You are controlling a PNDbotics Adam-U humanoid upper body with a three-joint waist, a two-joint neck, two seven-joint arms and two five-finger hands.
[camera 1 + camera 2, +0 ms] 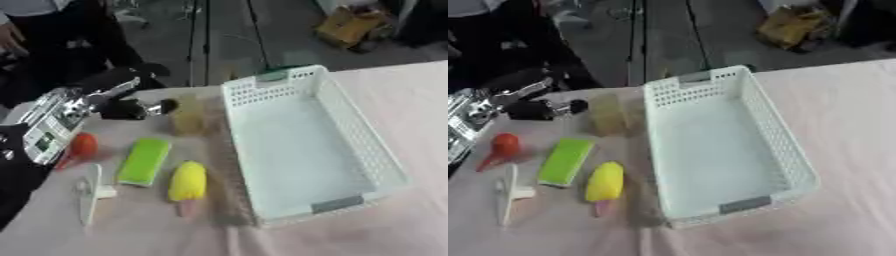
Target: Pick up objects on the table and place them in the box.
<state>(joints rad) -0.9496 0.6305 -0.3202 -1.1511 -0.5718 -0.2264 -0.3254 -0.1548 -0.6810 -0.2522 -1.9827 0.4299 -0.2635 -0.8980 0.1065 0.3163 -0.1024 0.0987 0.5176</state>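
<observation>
A white slatted box (359, 145) stands empty on the pink tablecloth at centre right. Left of it lie a yellow lolly-shaped toy on a pink stick (187, 182), a green bar (144, 161), an orange-red piece (83, 146) and a white T-shaped piece (91, 192). A pale tan translucent block (187, 121) stands against the box's left wall near its far corner. My left hand (131, 108) reaches in from the left, above the table just left of the tan block, and touches nothing that I can see. The right hand does not show.
My silver and black left forearm (52, 127) hangs over the table's left edge, above the orange-red piece. The table's far edge runs just behind the box. A person in dark clothes (61, 45) stands beyond the far left corner. A cardboard box (350, 25) lies on the floor.
</observation>
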